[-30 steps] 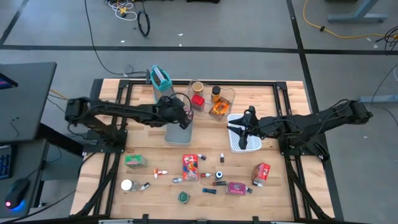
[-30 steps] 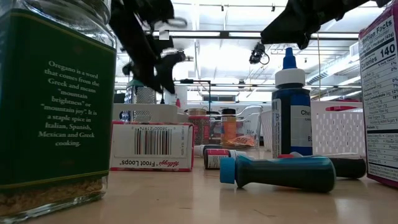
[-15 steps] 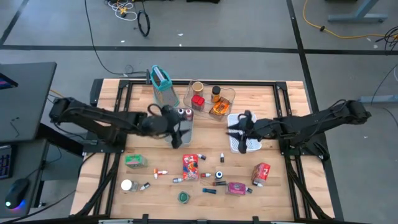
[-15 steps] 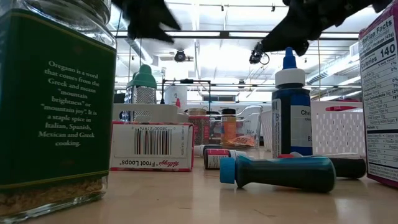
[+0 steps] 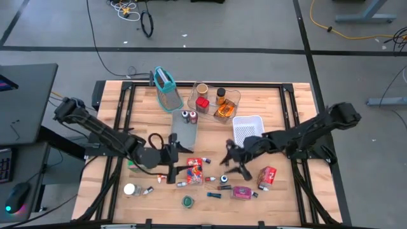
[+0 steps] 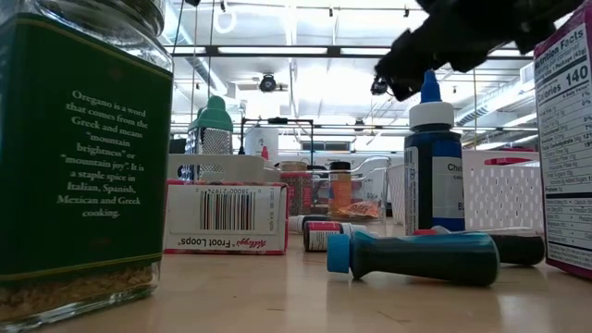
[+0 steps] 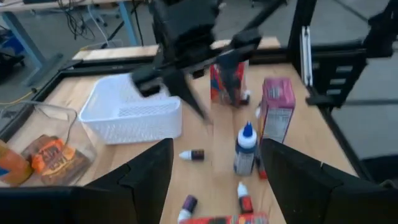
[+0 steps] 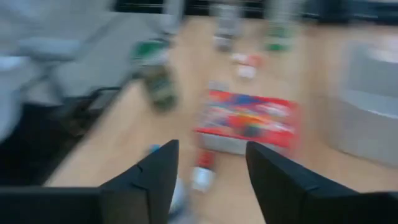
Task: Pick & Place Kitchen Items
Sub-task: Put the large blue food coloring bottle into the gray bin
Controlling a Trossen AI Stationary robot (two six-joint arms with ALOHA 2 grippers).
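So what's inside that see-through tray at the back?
The clear tray holds a red-capped jar, a dark-capped amber bottle, an orange packet and a round tan-rimmed thing. Anything underneath them is hidden.

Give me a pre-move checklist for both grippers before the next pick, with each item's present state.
1. Left gripper open and empty, fingers spread: ok.
2. Right gripper open, nothing between its fingers: ok.
3. Red flat cereal packet lies free on the wooden table, between the two grippers: ok.
4. White slotted basket partly covered, right arm above its front edge: not clear.
5. Grey flat tray has bare room beside the two small bottles: ok.
6. Which item the right gripper is aimed at: cannot tell, its wrist view is blurred.
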